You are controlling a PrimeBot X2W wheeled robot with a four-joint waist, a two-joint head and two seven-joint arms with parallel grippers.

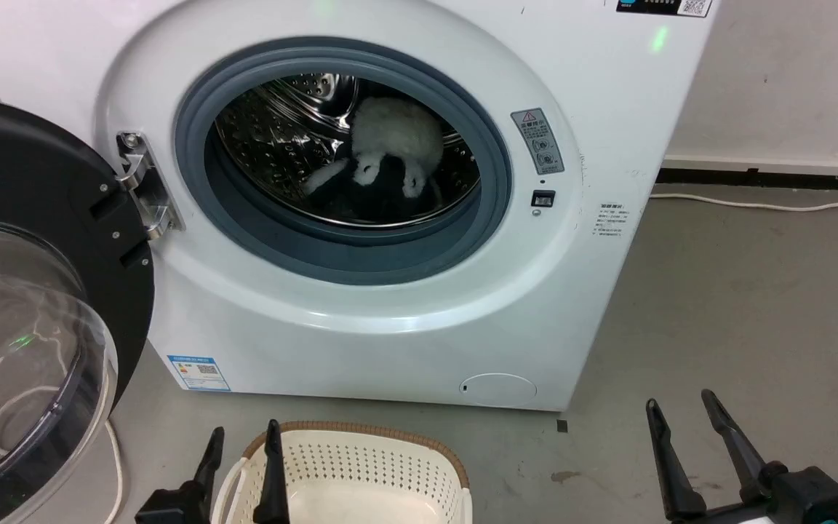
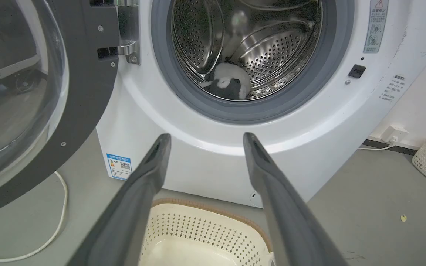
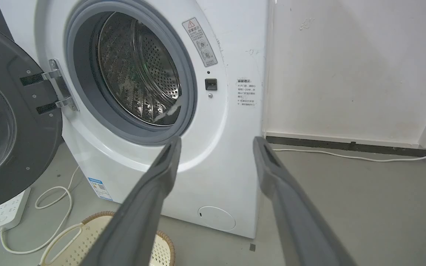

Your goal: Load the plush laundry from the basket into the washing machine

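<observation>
The black-and-white panda plush (image 1: 397, 145) lies inside the perforated steel drum (image 1: 273, 138) of the washing machine (image 1: 361, 320), whose round door (image 1: 41, 182) stands swung open on the left. The cream basket (image 1: 361, 458) sits on the grey floor (image 1: 717, 306) just in front of the machine. The left end effector (image 1: 244, 427) hangs at the basket's left rim and the right end effector (image 1: 679, 399) over the floor, both released, fingers spread.

Plush laundry (image 1: 397, 135) inside washing machine (image 1: 390, 320) drum, door swung open, empty basket (image 1: 361, 466) on floor before it
</observation>
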